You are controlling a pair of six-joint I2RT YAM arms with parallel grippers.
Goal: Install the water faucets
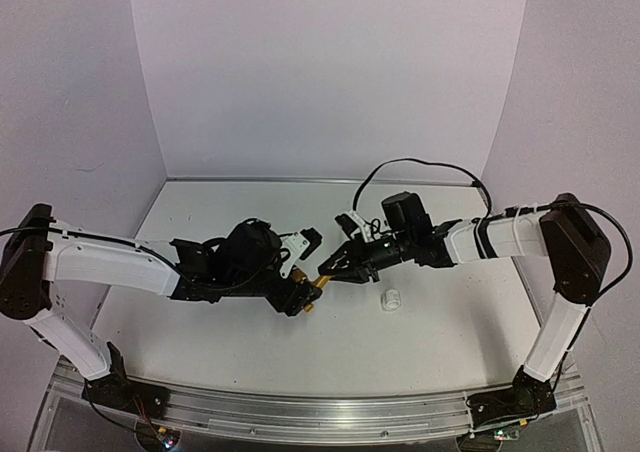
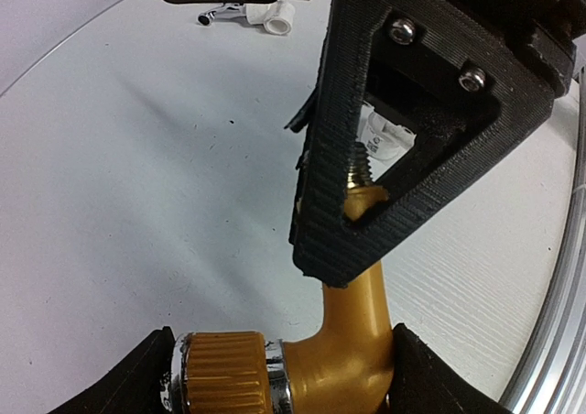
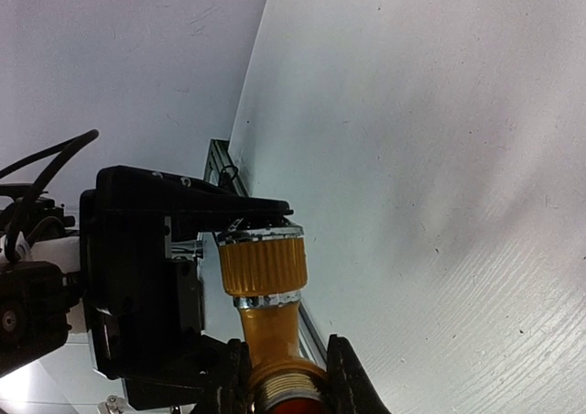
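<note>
Brass faucet (image 2: 351, 341) horizontal, threaded end rightward

White table (image 1: 200, 322) beneath my arms, small white pipe fitting (image 1: 393, 299) lying on it toward my right, silver faucet (image 2: 212, 15) lying farther off, touching a second white fitting (image 2: 277, 18)

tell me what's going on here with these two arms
Both grippers hold the brass-gold faucet between them over the table. The left gripper grips it lengthwise across the ribbed collar and body, and the right gripper is shut on its threaded end. A white pipe fitting lies loose nearby; the silver faucet lies farther back.
</note>
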